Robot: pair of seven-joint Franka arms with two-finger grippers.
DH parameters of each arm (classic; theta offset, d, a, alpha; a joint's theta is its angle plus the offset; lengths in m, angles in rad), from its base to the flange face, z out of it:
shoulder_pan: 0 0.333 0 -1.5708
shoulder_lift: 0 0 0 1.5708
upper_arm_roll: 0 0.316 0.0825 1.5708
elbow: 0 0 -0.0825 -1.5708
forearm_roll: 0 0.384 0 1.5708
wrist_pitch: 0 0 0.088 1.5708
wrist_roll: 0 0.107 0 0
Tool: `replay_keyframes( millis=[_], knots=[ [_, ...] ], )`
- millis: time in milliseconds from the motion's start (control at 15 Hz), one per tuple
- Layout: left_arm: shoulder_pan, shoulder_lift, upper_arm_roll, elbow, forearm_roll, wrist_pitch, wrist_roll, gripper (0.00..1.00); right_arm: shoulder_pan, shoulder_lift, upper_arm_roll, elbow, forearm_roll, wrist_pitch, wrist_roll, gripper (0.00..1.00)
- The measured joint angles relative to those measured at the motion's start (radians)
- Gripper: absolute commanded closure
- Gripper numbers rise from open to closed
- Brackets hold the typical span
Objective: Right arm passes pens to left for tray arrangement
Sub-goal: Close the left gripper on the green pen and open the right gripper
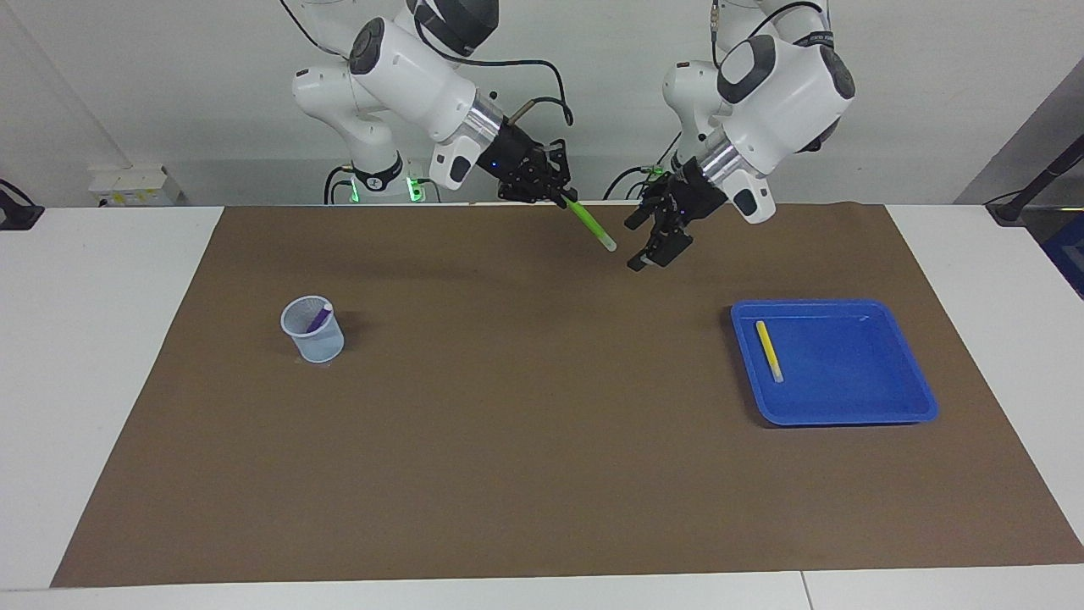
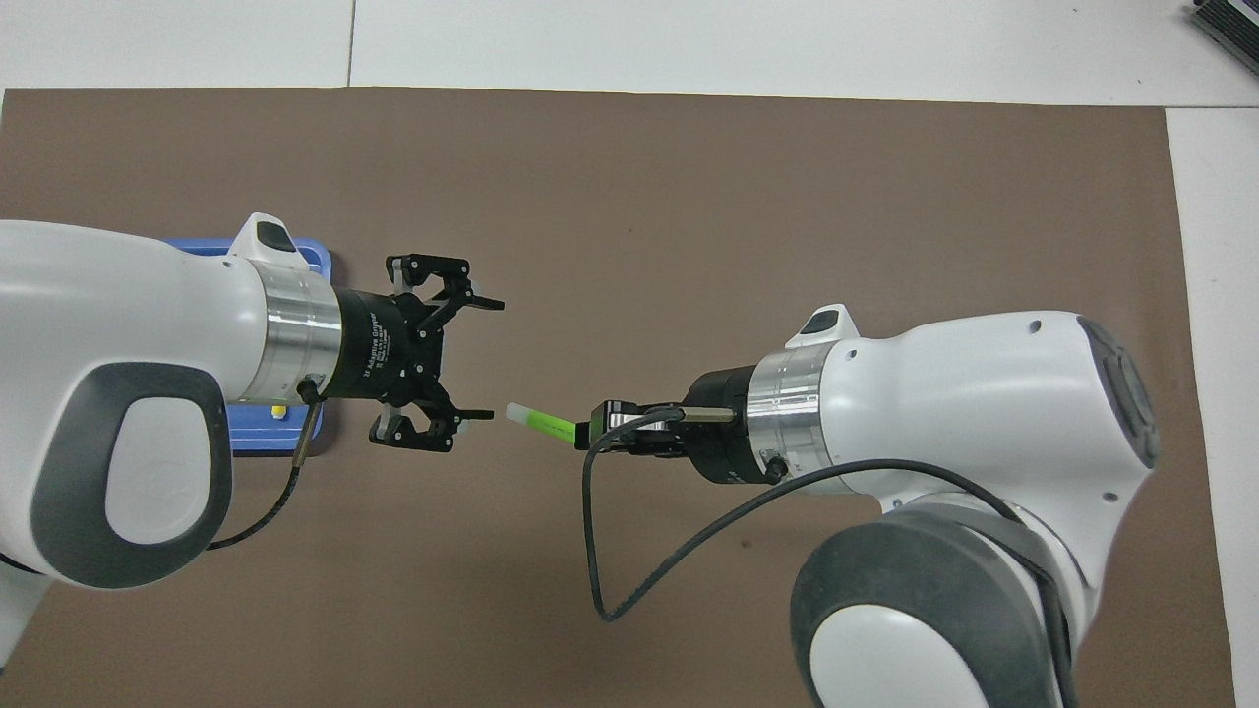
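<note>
Over the mat's robot-side edge in the facing view, the right gripper (image 1: 555, 196) is clamped on the green pen (image 1: 590, 224), which slants down toward the left arm's end with its whitish tip free in the air. The left gripper (image 1: 650, 244) hangs just beside that tip, fingers spread wide and holding nothing; pen and fingers are apart. The tray (image 1: 881, 414) lies on the brown mat (image 1: 542, 474) toward the left arm's end, with the yellow pen (image 1: 769, 349) flat inside it along the edge that faces the table's middle. The cup (image 1: 312, 329) stands well apart toward the right arm's end, the purple pen (image 1: 318, 318) leaning inside it. Seen from overhead, the right gripper (image 2: 608, 430) enters from the lower right of the view and grips the green pen (image 2: 539, 422) by one end, the whitish tip pointing at the left gripper (image 2: 474, 359). That gripper's two fingers stand wide, one finger (image 2: 480, 304) farther from the robots than the pen's tip, the other level with the tip and just short of it. Most of the tray (image 2: 317, 258) is covered by the left arm, and only a speck of the yellow pen (image 2: 279, 411) shows under the wrist.
</note>
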Motion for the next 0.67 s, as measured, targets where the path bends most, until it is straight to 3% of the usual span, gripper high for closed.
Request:
replay_keyframes(
  millis=[400, 667],
  knots=[
    [-0.07, -0.019, -0.001, -0.052, 0.0, 0.067, -0.045, 0.0, 0.0, 0.0, 0.0, 0.0, 0.0, 0.005, 0.0, 1.0],
    [-0.079, -0.023, -0.001, -0.058, 0.0, 0.067, -0.052, 0.3, 0.0, 0.0, 0.0, -0.001, 0.0, 0.009, 0.0, 1.0]
  ],
)
